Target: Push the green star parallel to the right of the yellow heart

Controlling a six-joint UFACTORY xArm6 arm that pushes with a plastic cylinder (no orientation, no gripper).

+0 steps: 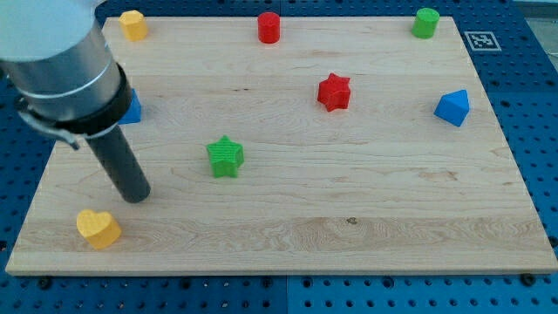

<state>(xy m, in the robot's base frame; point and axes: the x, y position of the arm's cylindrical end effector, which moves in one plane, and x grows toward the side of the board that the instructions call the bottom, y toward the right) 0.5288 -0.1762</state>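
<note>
Counter (pixel 366 218): pale wooden board, grain running across the view, one small dark knot toward the view's bottom. It lies on a blue perforated base that shows on all sides. A black-and-white marker tag (pixel 482 40) sits on that base just off the board's top right corner.

Landmark: green star (pixel 226 157), left of the board's centre. All places below are given relative to it.

- My tip (pixel 136 195): to the view's left of the star and slightly lower, apart from it, resting on bare wood. I carry no jaws, only this rod, so there is nothing released or clenched to report.
- Yellow heart (pixel 98 228): lower left, near the board's bottom left corner, below and left of my tip.
- Red star (pixel 334 92): upper right.
- Red cylinder (pixel 268 28): above, at the top edge.
- Green cylinder (pixel 426 23): far upper right.
- Blue block (pixel 452 107): far right, angular.
- Yellow block (pixel 132 24): upper left corner.
- A second blue block (pixel 132 108): left, mostly hidden behind my arm; shape unclear.
</note>
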